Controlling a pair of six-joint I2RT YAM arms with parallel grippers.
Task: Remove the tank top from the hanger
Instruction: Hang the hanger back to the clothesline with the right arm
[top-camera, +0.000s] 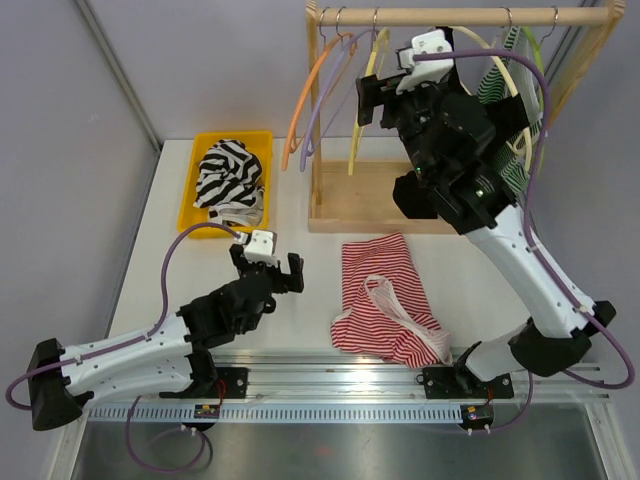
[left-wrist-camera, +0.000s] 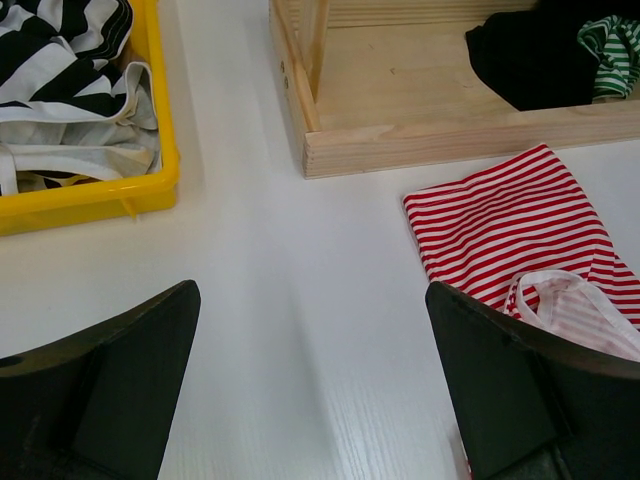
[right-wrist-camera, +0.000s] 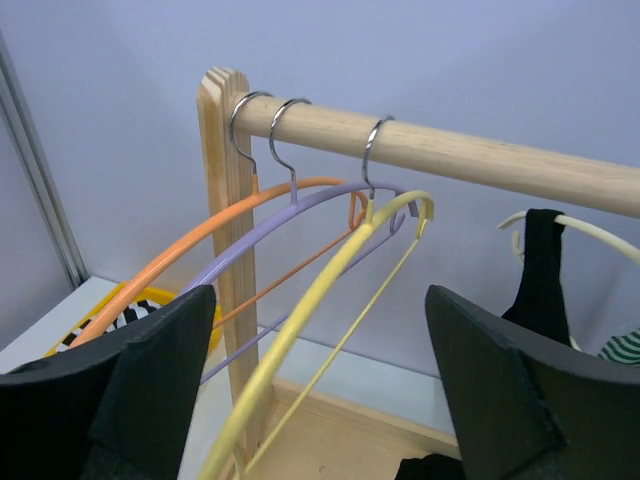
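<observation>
A black tank top (right-wrist-camera: 543, 270) hangs on a cream hanger (right-wrist-camera: 600, 232) on the wooden rod (right-wrist-camera: 480, 155). A green-striped top (top-camera: 497, 86) hangs beside it and is partly hidden by my right arm in the top view. My right gripper (right-wrist-camera: 315, 390) is open and empty, raised at the rack, with the bare yellow hanger (right-wrist-camera: 300, 310) between its fingers without touching. It also shows in the top view (top-camera: 378, 97). My left gripper (top-camera: 268, 268) is open and empty, low over the table left of a red-striped tank top (top-camera: 385, 295).
Bare orange (right-wrist-camera: 150, 265) and purple (right-wrist-camera: 260, 235) hangers hang at the rod's left end by the post (right-wrist-camera: 222, 150). A yellow bin (top-camera: 190, 215) with zebra-striped clothes stands at the back left. The rack's wooden base (left-wrist-camera: 450, 135) lies behind the red-striped top (left-wrist-camera: 510, 230).
</observation>
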